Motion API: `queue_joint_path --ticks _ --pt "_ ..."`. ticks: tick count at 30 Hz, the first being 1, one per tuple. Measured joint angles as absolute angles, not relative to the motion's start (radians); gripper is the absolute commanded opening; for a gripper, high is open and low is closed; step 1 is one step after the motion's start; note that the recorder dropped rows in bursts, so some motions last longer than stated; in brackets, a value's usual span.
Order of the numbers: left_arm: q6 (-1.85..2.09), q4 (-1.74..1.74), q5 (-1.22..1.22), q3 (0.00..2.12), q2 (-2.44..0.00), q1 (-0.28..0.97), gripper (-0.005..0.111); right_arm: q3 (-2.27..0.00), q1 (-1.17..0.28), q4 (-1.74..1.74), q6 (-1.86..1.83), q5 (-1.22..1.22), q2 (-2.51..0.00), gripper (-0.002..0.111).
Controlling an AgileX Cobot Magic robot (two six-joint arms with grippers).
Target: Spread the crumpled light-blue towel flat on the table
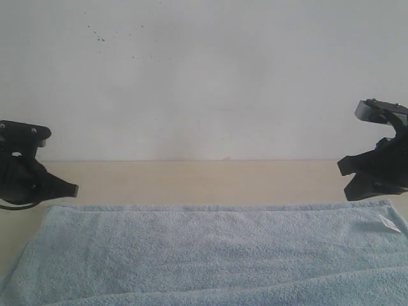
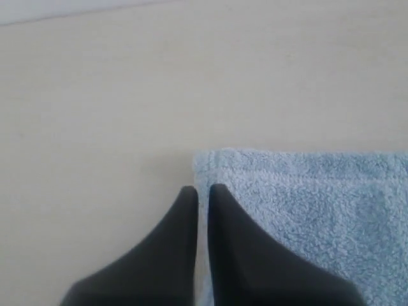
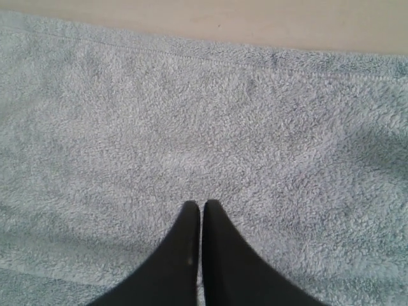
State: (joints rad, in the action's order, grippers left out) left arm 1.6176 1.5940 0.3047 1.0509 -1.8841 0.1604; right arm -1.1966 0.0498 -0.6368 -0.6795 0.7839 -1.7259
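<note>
Behind towel (image 1: 210, 255): table (image 1: 191, 180) strip, speckled wall (image 1: 204, 83) beyond.

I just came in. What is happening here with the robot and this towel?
The light-blue towel lies spread nearly flat on the table. The left gripper hangs shut at one towel corner, and the right gripper hangs shut over the towel's other end. Neither seems to hold it.
</note>
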Motion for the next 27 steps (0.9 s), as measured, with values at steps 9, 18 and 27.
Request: queue_joint_path --ticks 9,18,27 --pt "1.619 1.534 0.296 1.064 -1.988 0.16 0.006 -1.197 0.05 -0.637 -0.694 0.778 -1.726 0.001" --pt "1.619 1.526 0.296 1.133 -2.04 0.16 0.006 -1.197 0.05 -0.637 -0.698 0.771 -1.726 0.001" --pt "1.703 1.695 0.197 1.135 -2.053 0.085 0.006 -1.197 0.05 -0.637 -0.702 0.757 -1.726 0.001"
